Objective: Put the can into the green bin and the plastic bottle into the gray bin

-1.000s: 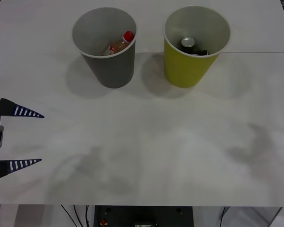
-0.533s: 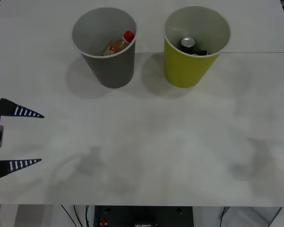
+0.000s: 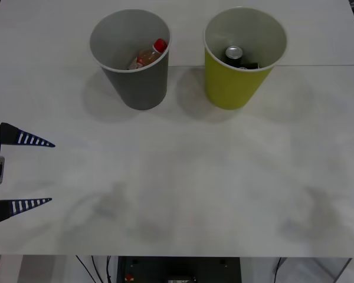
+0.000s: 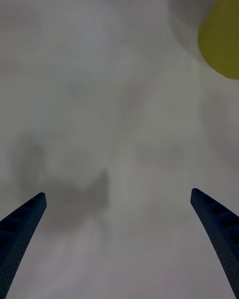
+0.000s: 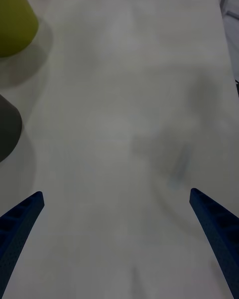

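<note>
Can: small black drink can [image 3: 234,54] with silver top, inside tall yellow-green bin [image 3: 236,85] at 1 o'clock.
Bottle: clear plastic red-capped bottle [image 3: 148,55] inside tall gray bin [image 3: 138,82] at 11 o'clock.
Left end effector [image 3: 44,172]: wide open, 9 o'clock, over white counter [image 3: 183,177].
Right end effector [image 4: 119,239]: wide open, 3 o'clock.

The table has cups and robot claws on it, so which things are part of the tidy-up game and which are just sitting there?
Part of the job:
- small black drink can, inside the tall yellow-green cup-shaped bin
- small clear plastic bottle with a red cap, inside the tall gray cup-shaped bin

Just there:
- white table
- left gripper, open, empty
- right gripper, open, empty
</note>
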You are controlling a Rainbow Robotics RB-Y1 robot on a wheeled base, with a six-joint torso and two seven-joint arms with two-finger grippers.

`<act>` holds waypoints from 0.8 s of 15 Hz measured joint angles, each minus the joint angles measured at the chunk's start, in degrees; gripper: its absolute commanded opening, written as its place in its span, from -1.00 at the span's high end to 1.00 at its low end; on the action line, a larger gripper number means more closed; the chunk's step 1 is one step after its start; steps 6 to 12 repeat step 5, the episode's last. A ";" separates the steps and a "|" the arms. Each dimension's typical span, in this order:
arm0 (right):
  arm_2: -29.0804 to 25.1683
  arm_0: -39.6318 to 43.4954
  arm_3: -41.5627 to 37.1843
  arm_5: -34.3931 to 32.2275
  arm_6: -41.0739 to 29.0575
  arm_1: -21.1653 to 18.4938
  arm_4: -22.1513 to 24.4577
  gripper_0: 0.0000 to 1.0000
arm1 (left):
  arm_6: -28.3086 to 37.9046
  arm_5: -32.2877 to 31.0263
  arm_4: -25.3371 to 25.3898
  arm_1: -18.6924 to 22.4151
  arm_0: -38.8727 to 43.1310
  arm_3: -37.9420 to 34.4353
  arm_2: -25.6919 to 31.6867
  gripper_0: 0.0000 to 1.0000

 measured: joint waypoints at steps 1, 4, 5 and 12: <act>0.12 0.06 -0.37 0.04 0.20 0.26 0.25 -1.00 | 0.00 0.00 0.00 0.00 0.00 0.00 0.00 -1.00; 0.25 -0.06 -0.48 0.05 0.38 0.24 0.92 -1.00 | 0.00 0.00 0.00 0.00 0.00 0.00 0.00 -1.00; 0.25 -0.06 -0.49 0.05 0.38 0.24 0.93 -1.00 | 0.00 0.00 0.00 0.00 0.00 0.00 0.00 -1.00; 0.25 -0.06 -0.49 0.05 0.38 0.24 0.93 -1.00 | 0.00 0.00 0.00 0.00 0.00 0.00 0.00 -1.00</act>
